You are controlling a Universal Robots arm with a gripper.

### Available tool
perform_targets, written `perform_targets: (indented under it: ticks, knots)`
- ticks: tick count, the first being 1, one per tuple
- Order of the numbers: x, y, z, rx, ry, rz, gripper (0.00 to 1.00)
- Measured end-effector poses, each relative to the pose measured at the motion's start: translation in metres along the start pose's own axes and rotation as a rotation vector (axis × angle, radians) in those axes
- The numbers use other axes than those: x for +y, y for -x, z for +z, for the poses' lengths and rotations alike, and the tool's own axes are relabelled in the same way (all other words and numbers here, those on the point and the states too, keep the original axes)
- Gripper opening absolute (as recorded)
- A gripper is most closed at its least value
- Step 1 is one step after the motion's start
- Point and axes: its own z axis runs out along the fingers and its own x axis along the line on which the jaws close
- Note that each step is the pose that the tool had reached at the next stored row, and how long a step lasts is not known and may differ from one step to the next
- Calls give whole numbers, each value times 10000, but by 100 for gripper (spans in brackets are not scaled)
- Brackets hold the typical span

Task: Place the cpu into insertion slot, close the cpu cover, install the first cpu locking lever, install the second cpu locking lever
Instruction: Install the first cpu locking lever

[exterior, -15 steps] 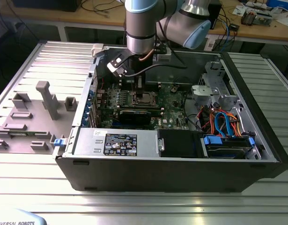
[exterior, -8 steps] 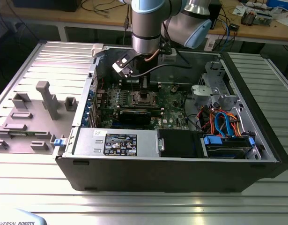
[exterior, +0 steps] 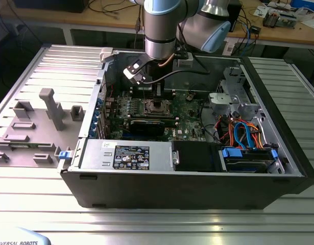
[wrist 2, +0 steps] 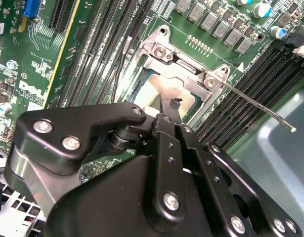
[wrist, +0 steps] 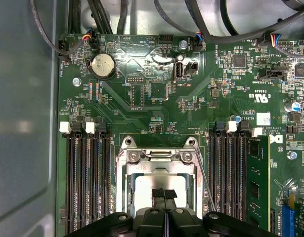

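Right under the end effector (wrist: 164, 191), fingers pressed shut, sits the cpu (wrist: 144, 192) inside the closed cpu cover (wrist: 159, 168); 2 locking levers stick up free beside it.

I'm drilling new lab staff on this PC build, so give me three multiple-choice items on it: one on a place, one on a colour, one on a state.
1. The pincer hangs over:
A the power supply
B the socket
C the drive cables

2. The board is:
A red
B blue
C green

3. The pincer's fingers are:
A spread wide
B half open
C shut together

Key:
1 B, since its tips sit within the socket's frame in the first wrist view.
2 C, since green shows all around the parts.
3 C, since the two tips meet with no gap.
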Motion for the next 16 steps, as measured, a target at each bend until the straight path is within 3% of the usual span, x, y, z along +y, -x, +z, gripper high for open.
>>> perform_targets:
  ticks: [9, 11, 16]
  knots:
    - [1, 0, -13, 1, -3, -1, 11]
    - [3, 3, -59, -1, -9, -1, 11]
    - [13, 15, -343, 0, -41, -2, 11]
